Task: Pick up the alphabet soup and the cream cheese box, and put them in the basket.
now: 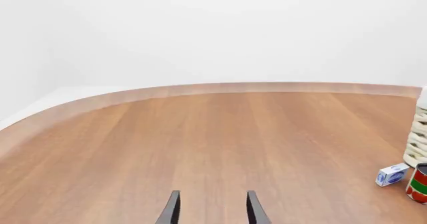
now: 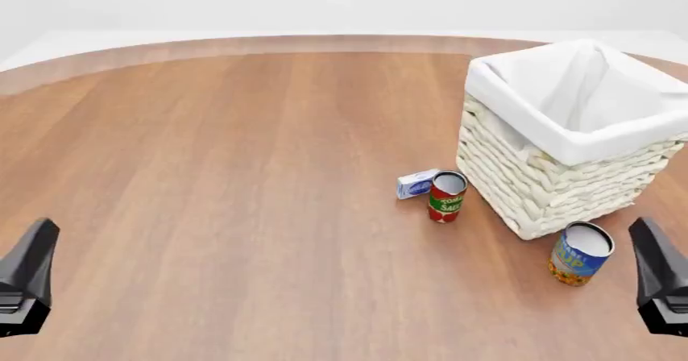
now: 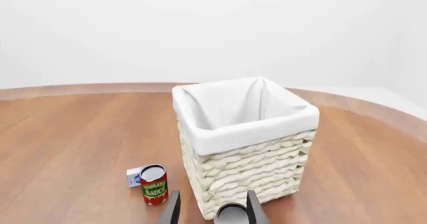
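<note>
The alphabet soup, a blue and yellow can with a silvery top, stands upright just in front of the basket, a cream wicker one with white lining. The small blue-and-white cream cheese box lies left of the basket, touching or nearly touching a red tomato sauce can. My right gripper is open, hovering close in front of the soup, whose top shows between the fingers. My left gripper is open over bare wood at the near left, far from the box.
The round wooden table curves away at its far edge, with a white floor beyond. The tomato sauce can stands between the box and the basket. The basket's corner shows in the left wrist view.
</note>
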Robot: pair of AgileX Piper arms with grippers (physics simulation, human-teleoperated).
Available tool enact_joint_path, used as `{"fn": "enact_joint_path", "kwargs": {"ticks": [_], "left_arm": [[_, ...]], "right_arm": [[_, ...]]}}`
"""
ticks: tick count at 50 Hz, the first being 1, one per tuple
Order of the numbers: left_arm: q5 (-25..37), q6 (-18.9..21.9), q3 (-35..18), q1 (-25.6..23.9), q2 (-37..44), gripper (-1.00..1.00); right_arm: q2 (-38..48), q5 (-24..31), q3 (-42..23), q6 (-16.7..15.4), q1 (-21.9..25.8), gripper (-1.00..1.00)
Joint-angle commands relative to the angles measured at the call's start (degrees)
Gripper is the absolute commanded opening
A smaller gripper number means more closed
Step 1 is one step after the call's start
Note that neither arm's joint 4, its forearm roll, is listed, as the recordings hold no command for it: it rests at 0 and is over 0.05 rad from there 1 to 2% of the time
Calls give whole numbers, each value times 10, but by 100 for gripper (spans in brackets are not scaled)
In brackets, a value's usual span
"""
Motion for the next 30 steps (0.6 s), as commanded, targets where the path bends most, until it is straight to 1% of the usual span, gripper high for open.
{"fn": "enact_joint_path", "kwargs": {"ticks": [1, 3, 4, 5, 6, 7, 8, 9, 10, 11, 12, 13, 14, 15, 18, 21, 24, 25, 27, 28, 29, 30], "left_arm": [[0, 0, 0, 0, 0, 100], [0, 0, 0, 0, 0, 100], [0, 0, 0, 0, 0, 100], [0, 0, 0, 0, 0, 100], [0, 0, 0, 0, 0, 100], [0, 0, 0, 0, 0, 100], [0, 0, 0, 0, 0, 100], [0, 0, 0, 0, 0, 100], [0, 0, 0, 0, 0, 100], [0, 0, 0, 0, 0, 100], [0, 0, 0, 0, 0, 100], [0, 0, 0, 0, 0, 100], [0, 0, 0, 0, 0, 100], [0, 0, 0, 0, 0, 100], [0, 0, 0, 0, 0, 100], [0, 0, 0, 0, 0, 100], [0, 0, 0, 0, 0, 100], [0, 0, 0, 0, 0, 100], [0, 0, 0, 0, 0, 100], [0, 0, 0, 0, 0, 100], [0, 0, 0, 0, 0, 100], [0, 0, 0, 0, 0, 100]], "right_arm": [[1, -2, -3, 0, -1, 100], [1, 1, -5, 1, 0, 100], [10, 1, -3, -17, -1, 100], [7, 8, -8, 9, -2, 100], [17, 18, -17, 36, 7, 100], [8, 32, -27, 19, 6, 100], [19, 25, -29, 8, 4, 100], [44, 14, -38, 15, -4, 100], [89, -2, -45, 16, -3, 100], [117, -8, -52, 9, 11, 100], [126, 4, -63, -4, 24, 100], [132, 9, -69, -2, 31, 100], [115, 28, -81, 2, 28, 100], [120, 31, -86, 3, 28, 100], [138, 43, -107, -3, 40, 100], [135, 54, -126, -30, 60, 100], [163, 49, -140, -44, 65, 100], [172, 52, -149, -46, 74, 100], [191, 60, -162, -31, 87, 100], [200, 62, -168, -43, 94, 100], [206, 61, -171, -46, 96, 100], [223, 62, -176, -42, 105, 100]]}}
